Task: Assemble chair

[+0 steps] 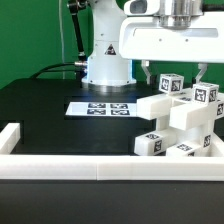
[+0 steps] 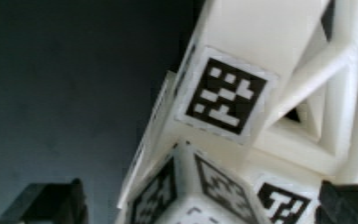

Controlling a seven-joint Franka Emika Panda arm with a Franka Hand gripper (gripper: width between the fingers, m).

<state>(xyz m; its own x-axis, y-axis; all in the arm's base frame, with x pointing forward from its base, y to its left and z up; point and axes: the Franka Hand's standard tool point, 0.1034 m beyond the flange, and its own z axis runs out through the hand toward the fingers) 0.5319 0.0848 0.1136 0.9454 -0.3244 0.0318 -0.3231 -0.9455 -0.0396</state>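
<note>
Beneath the released gripper (image 1: 173, 73), whose fingers are spread apart, the partly assembled chair (image 1: 185, 120) is seen standing; two tagged pieces (image 1: 150, 145) on top of it are judged still unattached.

No legible words, numbers or brand names appeared. Black-and-white square marker tags stood on the chair (image 1: 180, 120) parts and on the marker board (image 1: 104, 107).

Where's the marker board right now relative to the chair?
In the exterior view the marker board lies flat on the black table, in front of the robot's base and to the exterior view's left of the chair.
</note>
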